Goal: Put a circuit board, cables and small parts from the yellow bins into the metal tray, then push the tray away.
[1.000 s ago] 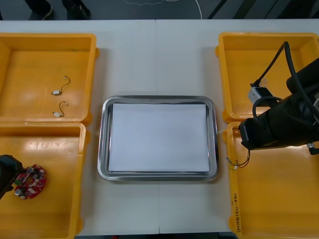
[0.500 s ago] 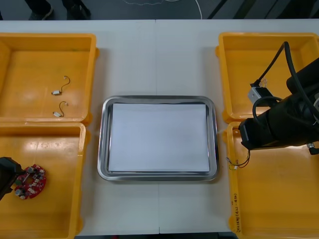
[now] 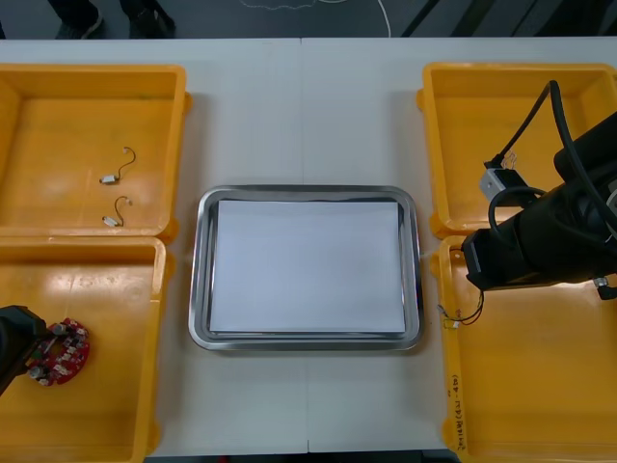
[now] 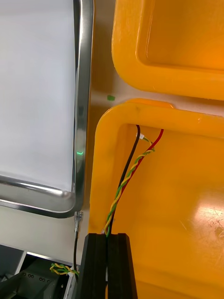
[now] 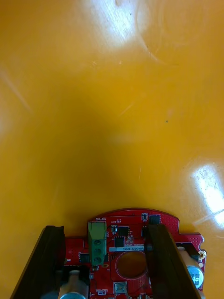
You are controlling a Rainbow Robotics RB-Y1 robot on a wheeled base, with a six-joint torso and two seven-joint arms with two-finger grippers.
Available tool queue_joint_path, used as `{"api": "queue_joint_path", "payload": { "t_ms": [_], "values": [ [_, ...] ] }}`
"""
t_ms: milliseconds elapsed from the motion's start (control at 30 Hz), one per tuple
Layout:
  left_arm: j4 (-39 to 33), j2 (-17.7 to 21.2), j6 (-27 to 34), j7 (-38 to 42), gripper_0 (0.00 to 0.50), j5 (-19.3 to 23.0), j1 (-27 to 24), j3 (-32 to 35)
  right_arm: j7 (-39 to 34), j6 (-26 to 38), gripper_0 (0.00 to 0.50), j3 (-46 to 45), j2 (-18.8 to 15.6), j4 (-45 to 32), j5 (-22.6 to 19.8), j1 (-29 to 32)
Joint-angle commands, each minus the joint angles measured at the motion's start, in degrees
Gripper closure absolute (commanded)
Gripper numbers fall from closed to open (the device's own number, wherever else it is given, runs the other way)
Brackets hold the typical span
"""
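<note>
Edging closer over the circuit board (image 5: 135, 233), left gripper (image 5: 103, 231) fingers apart, grasp looks imminent; right gripper (image 4: 108, 236) unmoved, pinching the red and yellow cable (image 4: 127, 176).

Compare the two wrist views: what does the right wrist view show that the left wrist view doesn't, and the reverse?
Right wrist view, not the left: the metal tray and the red and yellow cable running into the right gripper, which is shut on it. Left wrist view, not the right: the red circuit board beneath the open left gripper. Shared: each looks into a yellow bin, the right yellow bin in one, the left yellow bin in the other.
</note>
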Motion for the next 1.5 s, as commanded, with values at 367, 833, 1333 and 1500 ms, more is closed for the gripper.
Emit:
{"api": "queue_joint_path", "payload": {
  "t_ms": [367, 833, 1333, 1500],
  "values": [
    [-0.06, -0.64, -0.62, -4.74, 0.201, -0.62, 2.05, -1.02, -0.19, 0.27, 0.500, 0.70, 0.55, -1.80, 0.48, -1.45],
    [-0.59, -0.64, -0.62, -6.59, 0.500, -0.71, 2.14, -0.40, -0.19, 0.27, 0.500, 0.61, 0.55, -1.80, 0.48, -1.45],
    [-12.46, 6.57, 15.90, -6.85, 0.500, 1.58, 0.56, 5.05, -0.28, 0.27, 0.500, 0.61, 0.46, -1.80, 0.57, -1.45],
    [-13.69, 11.31, 20.91, -6.32, 0.500, 5.88, -1.37, 6.54, -0.19, 0.27, 0.500, 0.70, 0.46, -1.80, 0.57, -1.45]
  ]
}}
